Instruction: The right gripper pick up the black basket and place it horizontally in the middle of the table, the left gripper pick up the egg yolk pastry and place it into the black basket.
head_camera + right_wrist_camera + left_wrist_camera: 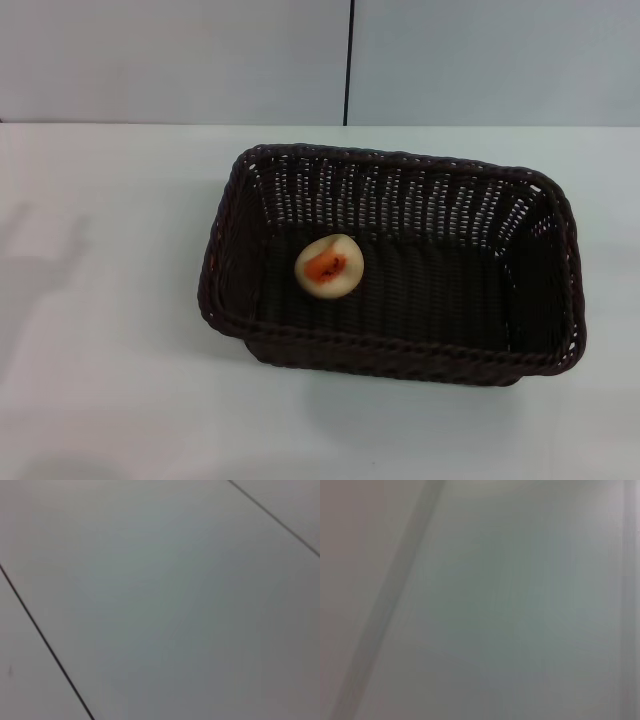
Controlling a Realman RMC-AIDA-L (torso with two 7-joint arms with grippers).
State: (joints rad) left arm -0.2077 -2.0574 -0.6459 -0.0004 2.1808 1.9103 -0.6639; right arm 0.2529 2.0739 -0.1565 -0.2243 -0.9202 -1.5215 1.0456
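Note:
The black basket [540,355] lies lengthwise across the middle of the white table [110,330] in the head view. The egg yolk pastry [328,266] rests on the basket's floor, toward its left end, with its orange-red patch facing up. Neither gripper shows in the head view. The left wrist view shows a pale surface with two broad grey bands, and the right wrist view shows pale panels with thin dark seams; no fingers appear in either.
A pale wall [180,60] with a dark vertical seam [348,60] runs behind the table's far edge. A faint grey shadow [40,250] lies on the table at the left.

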